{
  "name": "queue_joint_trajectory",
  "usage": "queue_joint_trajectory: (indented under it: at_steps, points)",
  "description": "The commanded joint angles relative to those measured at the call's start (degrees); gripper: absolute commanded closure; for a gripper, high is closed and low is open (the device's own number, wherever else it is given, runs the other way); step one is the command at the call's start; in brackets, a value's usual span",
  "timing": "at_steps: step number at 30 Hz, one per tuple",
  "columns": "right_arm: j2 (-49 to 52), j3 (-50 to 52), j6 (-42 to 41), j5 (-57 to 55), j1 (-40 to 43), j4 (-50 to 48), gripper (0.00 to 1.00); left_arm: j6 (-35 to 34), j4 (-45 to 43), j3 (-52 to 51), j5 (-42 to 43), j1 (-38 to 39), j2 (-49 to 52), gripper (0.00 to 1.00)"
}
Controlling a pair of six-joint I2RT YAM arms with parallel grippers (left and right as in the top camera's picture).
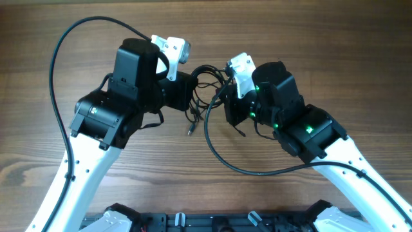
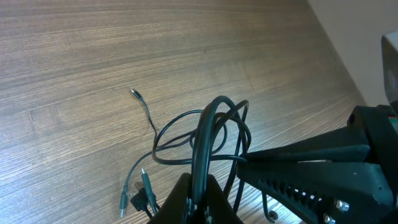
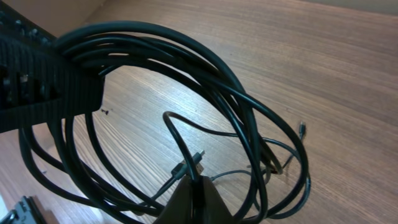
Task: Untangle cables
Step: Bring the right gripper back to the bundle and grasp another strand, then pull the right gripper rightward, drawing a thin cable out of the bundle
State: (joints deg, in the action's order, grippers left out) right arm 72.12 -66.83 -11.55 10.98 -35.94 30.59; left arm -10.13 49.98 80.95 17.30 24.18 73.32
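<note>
The cables (image 1: 205, 82) are a bundle of thin black loops held above the wood table between both arms. My left gripper (image 1: 188, 90) is shut on several strands of the bundle; in the left wrist view the strands (image 2: 211, 127) rise from the closed jaws (image 2: 198, 198). My right gripper (image 1: 226, 96) is shut on a single thin strand (image 3: 181, 142) that comes up out of its jaws (image 3: 196, 190). Large loops (image 3: 236, 93) hang in front of the right wrist camera. Loose plug ends (image 2: 138, 190) dangle near the left jaws, and one small plug end (image 2: 134, 93) hangs above the table.
The wood table (image 1: 322, 45) lies all round. A thick black arm cable (image 1: 58, 71) arcs at the left, and another (image 1: 244, 169) loops in front of the right arm. The right arm's finger (image 2: 311, 165) fills the left wrist view's lower right.
</note>
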Motion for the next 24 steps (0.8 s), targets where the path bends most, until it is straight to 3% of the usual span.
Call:
queue_joint_trajectory:
  at_steps: [1, 2, 3, 9, 12, 14, 16, 20, 24]
  points:
    - [0.7, -0.2, 1.1, 1.7, 0.1, -0.1, 0.28, 1.1, -0.5, 0.7, 1.1, -0.3, -1.1, 0.94]
    - [0.7, -0.2, 1.2, 2.1, 0.1, -0.1, 0.08, 1.1, -0.5, 0.7, 1.1, -0.3, -1.1, 0.94]
    - [0.7, -0.2, 1.2, 2.7, 0.1, -0.1, 0.0, 1.1, -0.5, 0.7, 1.1, -0.3, -1.1, 0.94]
    - [0.7, -0.2, 1.7, 2.2, 0.1, 0.7, 0.0, 1.2, -0.2, 0.7, 1.4, -0.3, -1.1, 0.95]
    - [0.7, -0.2, 1.1, -9.2, 0.1, 4.0, 0.0, 4.2, 1.3, 0.7, 3.1, -0.3, -1.1, 0.96]
    - [0.7, -0.2, -5.0, -26.4, 0.2, 6.8, 0.0, 5.2, 2.4, 0.7, 3.1, -0.3, -1.2, 0.96]
    - [0.7, -0.2, -9.7, -35.3, 0.2, 8.1, 0.01, 5.5, 2.7, 0.7, 3.0, -0.3, -1.2, 0.96]
    - [0.7, -0.2, -13.3, -31.9, 0.9, 6.1, 0.0, 6.1, 2.6, 0.7, 3.1, -0.3, -1.2, 0.96]
    - [1.6, -0.2, -27.7, -37.5, 2.5, 15.0, 0.0, 6.1, 1.8, 0.7, 3.1, -0.3, -1.4, 0.96]
